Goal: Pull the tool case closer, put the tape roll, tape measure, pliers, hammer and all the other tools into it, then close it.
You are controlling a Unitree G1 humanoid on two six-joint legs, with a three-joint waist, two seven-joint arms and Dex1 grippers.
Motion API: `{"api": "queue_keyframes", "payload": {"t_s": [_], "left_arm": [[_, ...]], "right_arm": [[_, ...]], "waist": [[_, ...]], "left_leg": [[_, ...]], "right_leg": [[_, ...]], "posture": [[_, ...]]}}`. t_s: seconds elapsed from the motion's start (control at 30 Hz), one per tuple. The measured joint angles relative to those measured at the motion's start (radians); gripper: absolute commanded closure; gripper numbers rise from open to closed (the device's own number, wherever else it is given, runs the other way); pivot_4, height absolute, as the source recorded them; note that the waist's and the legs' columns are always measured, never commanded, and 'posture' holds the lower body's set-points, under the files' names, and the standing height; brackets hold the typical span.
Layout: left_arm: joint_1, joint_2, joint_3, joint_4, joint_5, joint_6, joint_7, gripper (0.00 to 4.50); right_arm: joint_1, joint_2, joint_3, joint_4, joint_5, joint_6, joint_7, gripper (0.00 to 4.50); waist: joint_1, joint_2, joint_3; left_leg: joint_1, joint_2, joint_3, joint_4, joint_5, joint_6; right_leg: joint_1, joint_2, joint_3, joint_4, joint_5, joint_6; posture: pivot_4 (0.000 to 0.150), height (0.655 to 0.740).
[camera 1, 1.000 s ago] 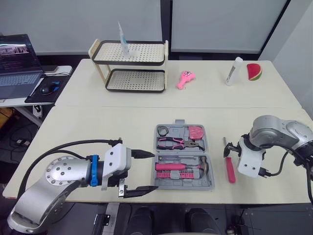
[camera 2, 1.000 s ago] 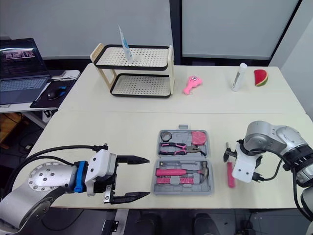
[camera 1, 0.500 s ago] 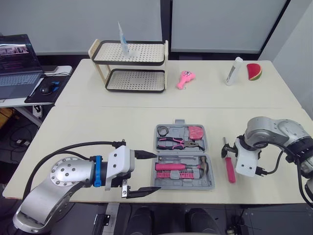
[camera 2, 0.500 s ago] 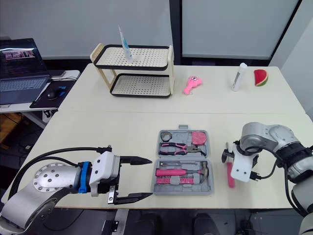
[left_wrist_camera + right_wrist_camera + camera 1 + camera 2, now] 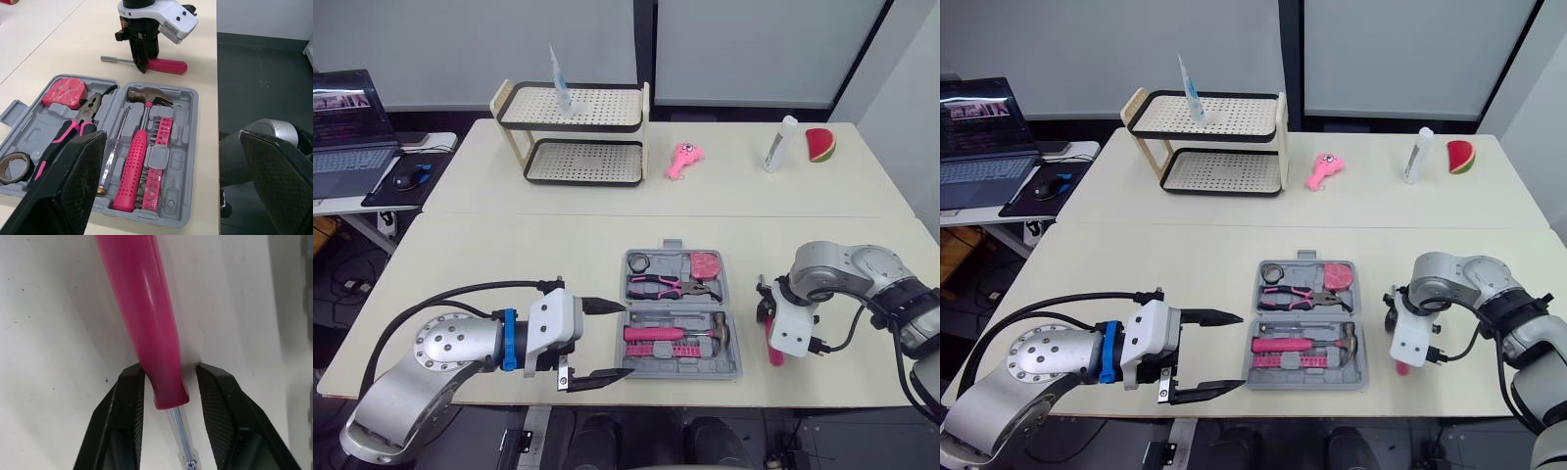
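Near the tabletop's (image 5: 509, 255) front edge the open tool case (image 5: 681, 372) is nearly packed, with the right gripper (image 5: 167, 372), jaws apart, straddling the leftover screwdriver (image 5: 146, 323) beside it and the left gripper (image 5: 626, 340) open.

A two-level rack (image 5: 573, 132) stands at the far side of the table (image 5: 509, 245), and a white tube (image 5: 559, 81) stands on its top shelf. To the right of the rack are a pink toy (image 5: 684, 158), a white bottle (image 5: 779, 143) and a watermelon slice (image 5: 820, 143). A laptop (image 5: 347, 127) and a mouse (image 5: 406, 179) sit on a small desk at the far left.
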Motion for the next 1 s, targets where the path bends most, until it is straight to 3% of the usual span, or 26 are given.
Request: {"api": "queue_keyframes", "payload": {"t_s": [0.13,0.27,0.47,0.6,0.77,1.0], "left_arm": [[-0.014,-0.008,-0.009,0.007,0.002,-0.003,0.001,0.0],[-0.021,-0.011,-0.02,0.024,0.009,-0.013,0.001,0.0],[-0.046,-0.035,-0.043,0.044,0.023,-0.02,0.0,0.0],[-0.054,-0.041,-0.059,0.048,0.031,-0.033,-0.002,0.0],[-0.06,-0.045,-0.074,0.059,0.046,-0.042,-0.009,0.0],[-0.102,-0.059,-0.096,0.059,0.052,-0.03,-0.007,0.0]], "right_arm": [[0.041,-0.063,-0.028,-0.033,0.072,0.048,0.042,3.8],[0.132,-0.14,-0.087,-0.142,0.2,0.167,0.116,3.83],[0.42,-0.287,-0.283,-0.41,0.447,0.676,0.213,3.85],[0.502,-0.326,-0.4,-0.463,0.531,0.999,0.223,3.85],[0.544,-0.295,-0.514,-0.508,0.662,1.55,0.197,3.85],[0.502,-0.154,-0.551,-0.484,0.75,2.007,0.029,3.85]], "waist": [[0.002,0.0,0.0],[0.001,0.0,0.0],[0.005,0.001,0.0],[0.003,0.001,0.0],[0.003,0.001,0.0],[0.003,0.001,0.0]], "left_leg": [[-0.002,-0.001,0.0,0.0,0.0,0.0],[-0.002,0.001,-0.001,0.0,0.0,0.001],[-0.004,0.0,-0.002,0.002,-0.002,0.004],[-0.003,0.001,-0.003,0.001,-0.003,0.005],[-0.004,0.0,-0.003,0.001,-0.003,0.005],[-0.004,-0.001,-0.002,0.001,-0.003,0.005]], "right_leg": [[-0.001,0.0,0.0,-0.001,0.0,0.0],[-0.001,0.0,0.0,0.0,0.0,0.0],[0.0,-0.001,0.001,0.0,0.0,0.0],[0.0,-0.001,0.001,0.0,0.0,0.0],[0.0,0.0,0.001,-0.001,0.0,0.0],[0.0,0.0,0.001,-0.001,0.0,0.0]], "posture": [[0.15,0.729],[0.15,0.729],[0.15,0.729],[0.15,0.729],[0.15,0.729],[0.15,0.729]]}}
